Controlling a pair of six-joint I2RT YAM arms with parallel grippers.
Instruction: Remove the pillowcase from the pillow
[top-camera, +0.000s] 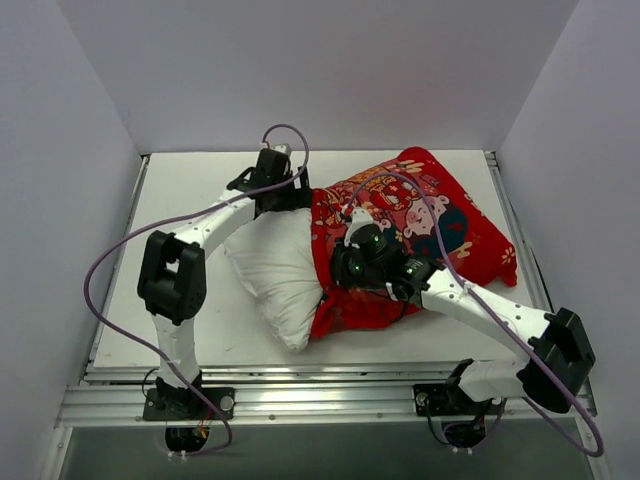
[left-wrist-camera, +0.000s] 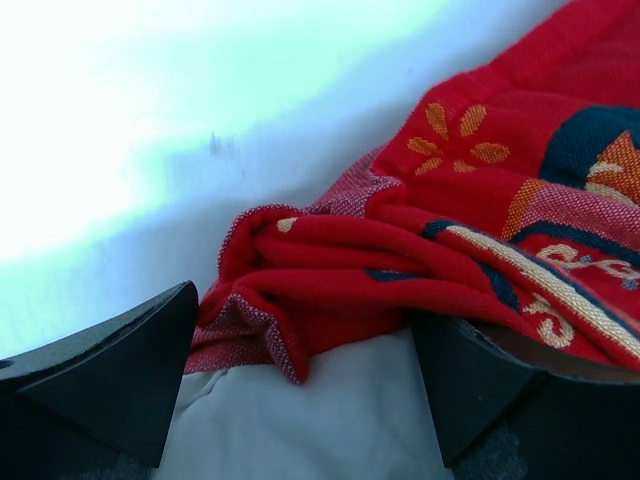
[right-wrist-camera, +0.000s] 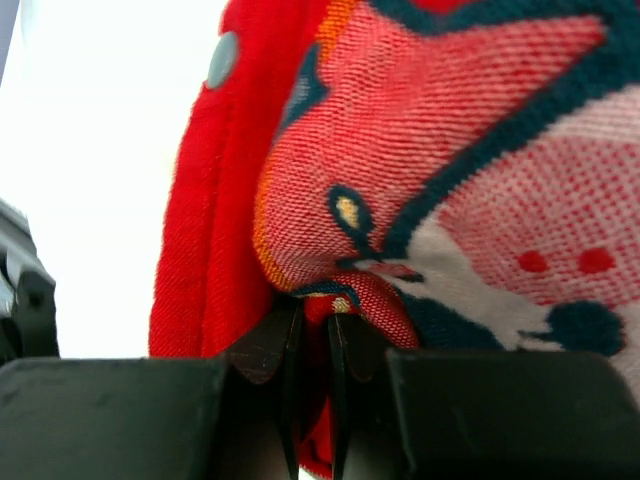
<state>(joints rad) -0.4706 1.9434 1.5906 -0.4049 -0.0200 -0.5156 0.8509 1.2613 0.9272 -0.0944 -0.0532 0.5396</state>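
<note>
Red cloth with cartoon children and gold ornaments: this is the pillowcase (top-camera: 470, 235). Where does it lie? asks Ana.

On the white table (top-camera: 190, 195), from the middle to the far right side, answers Tomas. It covers the right part of the pillow (top-camera: 275, 265). The white left part of the pillow sticks out of the opening, toward the left and the near edge.

And the right gripper (top-camera: 352, 228)? asks Ana.

It is over the middle of the pillowcase, close to the opening, says Tomas. In the right wrist view its fingers (right-wrist-camera: 268, 345) are pressed almost together, and a small fold of the red cloth is pinched between them. So it holds the pillowcase. Higher up, on the red hem, I see a small grey round button (right-wrist-camera: 222, 58).

Is the left gripper (top-camera: 283, 190) closed too? asks Ana.

No, says Tomas. It is at the far edge of the pillow, just where the white meets the red. In the left wrist view its two black fingers (left-wrist-camera: 110, 370) stand wide apart. Between them lie a part of the white pillow and the bunched hem of the pillowcase, with the paler inner side turned out a little. Whether the fingers touch the cloth or the pillow, I cannot tell.

And how does the pillow lie? asks Ana.

It is plump and lies at a slant, and one white corner points to the near edge of the table.
</note>
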